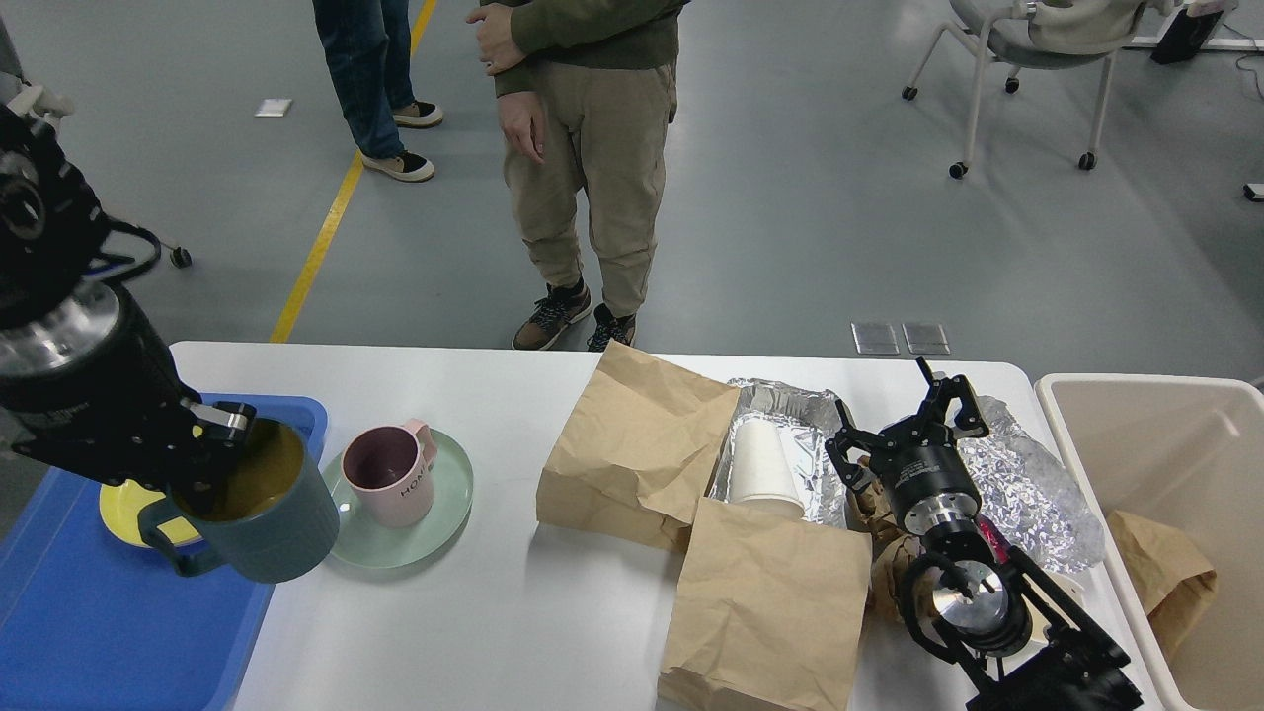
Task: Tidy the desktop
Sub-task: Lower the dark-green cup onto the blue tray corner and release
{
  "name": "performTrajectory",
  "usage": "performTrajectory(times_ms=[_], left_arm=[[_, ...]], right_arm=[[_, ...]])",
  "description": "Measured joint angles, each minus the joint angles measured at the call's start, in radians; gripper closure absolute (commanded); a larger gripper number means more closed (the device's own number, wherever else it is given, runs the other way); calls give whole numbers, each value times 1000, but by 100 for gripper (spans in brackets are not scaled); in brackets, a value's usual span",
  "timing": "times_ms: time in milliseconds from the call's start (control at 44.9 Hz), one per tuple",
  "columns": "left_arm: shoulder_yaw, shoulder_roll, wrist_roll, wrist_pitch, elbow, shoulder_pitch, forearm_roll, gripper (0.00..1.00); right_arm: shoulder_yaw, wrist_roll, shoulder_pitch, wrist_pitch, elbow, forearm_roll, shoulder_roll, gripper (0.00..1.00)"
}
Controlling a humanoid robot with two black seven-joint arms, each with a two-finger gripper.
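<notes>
One word, "HOME", reads on the pink mug (387, 476) at lower left; beside it the left gripper (219, 446) clamps a grey-blue mug (267, 523), while the right gripper (913, 420) is spread, empty.

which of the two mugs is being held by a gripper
The dark teal mug, gripped at its rim by the left gripper over the blue tray's edge. The pink mug sits free on the green plate.
</notes>
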Motion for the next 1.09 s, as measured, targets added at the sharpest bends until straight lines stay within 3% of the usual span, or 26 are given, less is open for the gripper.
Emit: performTrajectory(times_ms=[156,312,468,758,1092], left_arm=[[54,28,-4,-5,34,8,23,100],[91,235,-16,68,144,145,150,100],[50,424,-17,87,314,344,290,100],[-212,653,-18,88,618,754,441,100],[-638,659,-16,88,912,1259,460,100]], right_arm=[[0,0,0,0,0,0,0,0],[0,0,0,0,0,0,0,0],[0,0,0,0,0,0,0,0],[0,0,0,0,0,0,0,0],[0,0,0,0,0,0,0,0]])
